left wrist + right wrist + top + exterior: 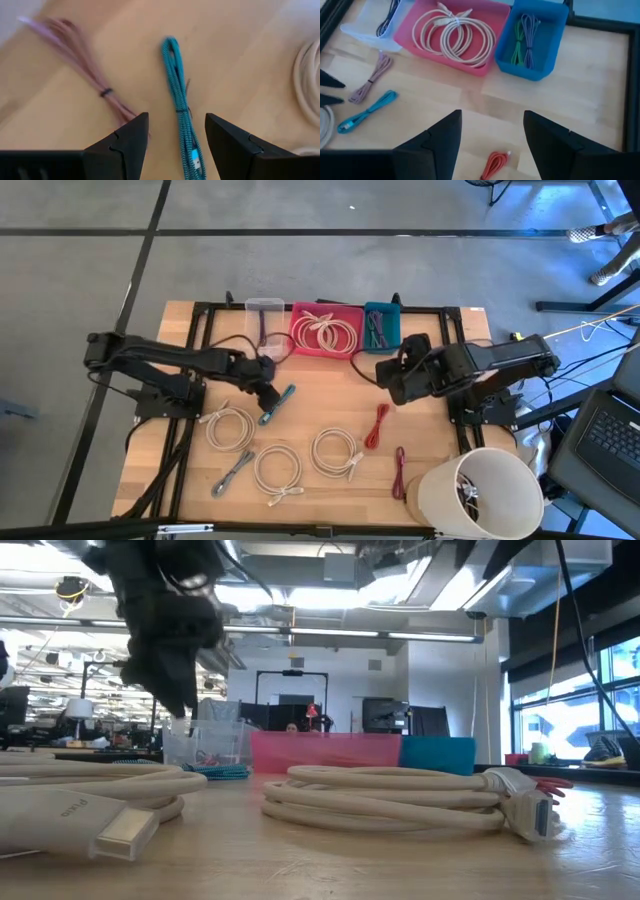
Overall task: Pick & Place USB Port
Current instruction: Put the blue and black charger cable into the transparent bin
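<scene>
**Left claw over the teal cable**

Your left gripper [172, 145] hangs partly open and empty above the teal cable [179, 100], which lies on the table [420, 430] beside a pink cable [85, 55]. Your right gripper [492, 140] waits open, empty, before the bins [465, 35].

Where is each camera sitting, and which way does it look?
High view: above the wooden table, looking straight down; both dark arms show.
Low view: at tabletop height, looking level past a coiled cream cable; one dark arm hangs at upper left.
Left wrist view: on the left arm, looking down at a bundled teal braided cable between the left gripper and its open fingers.
Right wrist view: on the right arm, facing the pink plastic bin; the right gripper is open.
Shared: the teal cable also shows in the high and right wrist views.
</scene>
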